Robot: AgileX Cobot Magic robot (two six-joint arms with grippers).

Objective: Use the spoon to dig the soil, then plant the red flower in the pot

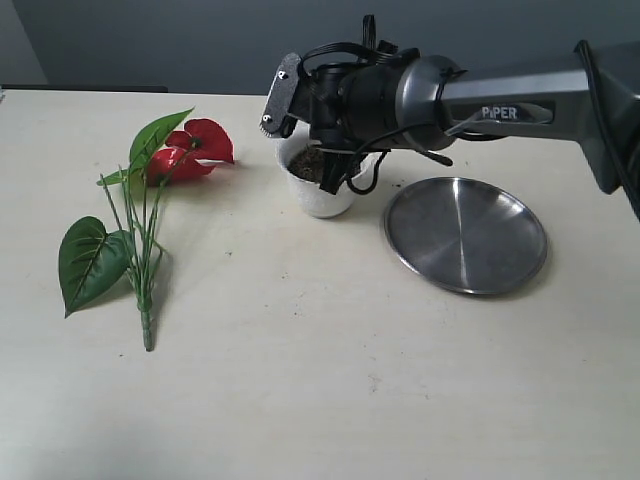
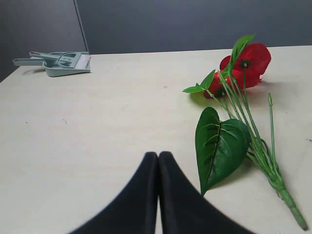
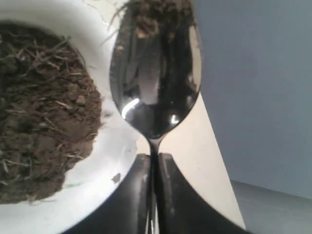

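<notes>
Reaching level over the pot (image 1: 325, 203), right gripper (image 3: 154, 159) clamped on the spoon (image 3: 155, 92)

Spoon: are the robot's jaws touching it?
Touching. The right wrist view shows the spoon with its handle pinched between the shut jaws of the right gripper, no gap.

Cream matte counter (image 1: 300, 400), few dark specks. Dark grey-blue wall (image 1: 140, 40) right behind far edge. Vertical seam (image 2: 81, 24) between wall panels. Soft even light, faint shadows.

One red flower (image 1: 195, 148), one pot (image 1: 322, 203), one spoon (image 3: 155, 83), one plate (image 1: 466, 234)
</notes>
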